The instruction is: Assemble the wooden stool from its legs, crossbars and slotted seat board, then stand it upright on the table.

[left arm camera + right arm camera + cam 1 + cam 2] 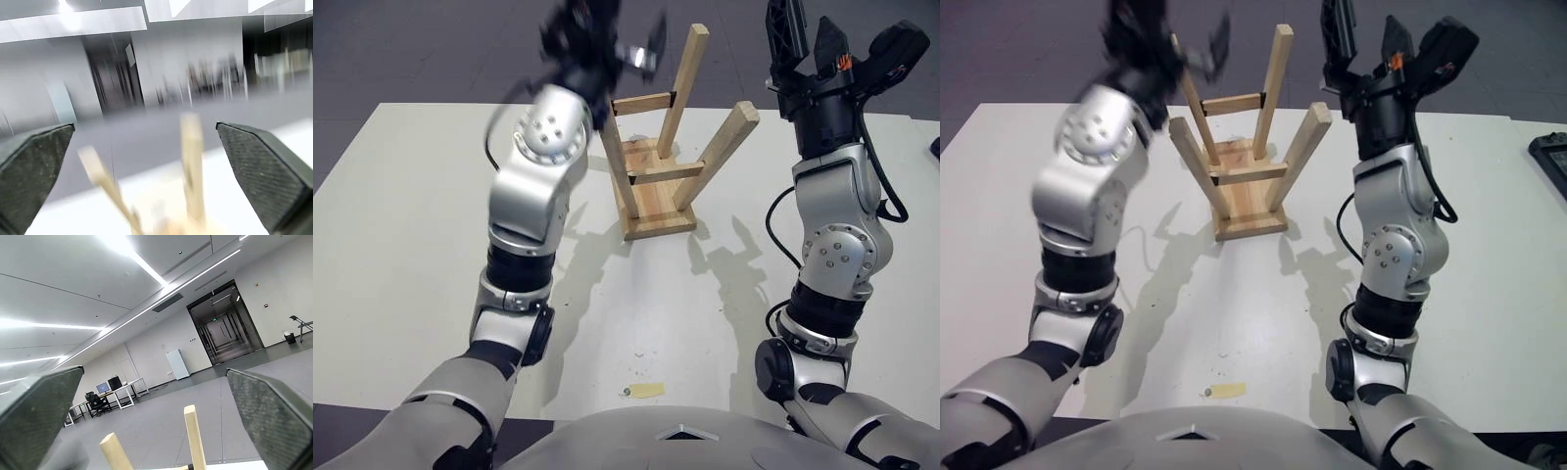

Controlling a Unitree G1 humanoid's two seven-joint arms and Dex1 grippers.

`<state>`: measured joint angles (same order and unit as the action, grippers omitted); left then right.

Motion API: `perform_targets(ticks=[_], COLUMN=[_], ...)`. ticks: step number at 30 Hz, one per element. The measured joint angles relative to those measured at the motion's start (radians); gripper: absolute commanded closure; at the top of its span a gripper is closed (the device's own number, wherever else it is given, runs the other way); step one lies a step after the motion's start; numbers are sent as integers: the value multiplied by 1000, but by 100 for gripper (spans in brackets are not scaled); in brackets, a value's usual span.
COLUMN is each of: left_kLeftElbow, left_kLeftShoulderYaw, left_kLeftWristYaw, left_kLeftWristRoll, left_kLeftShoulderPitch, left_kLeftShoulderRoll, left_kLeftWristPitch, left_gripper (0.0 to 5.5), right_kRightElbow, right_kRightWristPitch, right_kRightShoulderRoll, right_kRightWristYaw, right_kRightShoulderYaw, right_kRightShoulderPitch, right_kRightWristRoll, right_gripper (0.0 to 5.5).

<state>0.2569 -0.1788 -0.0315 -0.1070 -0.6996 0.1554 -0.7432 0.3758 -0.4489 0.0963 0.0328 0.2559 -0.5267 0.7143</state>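
Observation:
The wooden stool (651,186) rests upside down on the white table (411,245), seat board (658,220) flat on the surface, legs and crossbars pointing up. My left gripper (607,41) is raised and open just above and left of the stool's far legs, holding nothing. From the left wrist view, blurred legs (191,166) appear between the wide-apart fingers (34,171). My right gripper (837,49) is held high, open and empty, to the right of the stool. Two leg tips (194,435) rise between its fingers (274,421).
A small pale tag (644,391) lies near the table's front edge. A dark flat object (1552,157) sits at the far right edge. Bare tabletop stretches left of and in front of the stool.

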Motion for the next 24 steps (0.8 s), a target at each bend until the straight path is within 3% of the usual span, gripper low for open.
perform_targets(ticks=[4, 11, 16, 20, 22, 24], left_kLeftElbow=[-5, -165, -106, 30, 77, 85], left_kLeftShoulderYaw=[6, 50, 103, 214, 304, 384], left_kLeftWristYaw=[-28, -12, 40, 104, 138, 156], left_kLeftWristRoll=[6, 23, 53, 65, 65, 65], left_kLeftShoulderPitch=[25, 2, -25, -59, -65, -61], left_kLeftShoulderRoll=[13, -78, -98, -86, -49, -4], left_kLeftWristPitch=[64, 342, 441, 447, 429, 399], left_gripper=[10, 10, 10, 10, 10, 10], right_kRightElbow=[1, 3, 2, -52, -177, -311], right_kRightWristPitch=[-8, -6, 4, -3, -9, 0], right_kRightShoulderRoll=[5, 7, -1, 33, 74, 124], right_kRightWristYaw=[-9, -36, -51, -55, -2, -2], right_kRightShoulderYaw=[4, -1, -5, 43, 124, 134], right_kRightShoulderPitch=[-7, 9, 25, 34, 28, 27], right_kRightWristRoll=[24, 30, 33, 38, 27, -45], right_gripper=[12, 12, 12, 12, 12, 12])
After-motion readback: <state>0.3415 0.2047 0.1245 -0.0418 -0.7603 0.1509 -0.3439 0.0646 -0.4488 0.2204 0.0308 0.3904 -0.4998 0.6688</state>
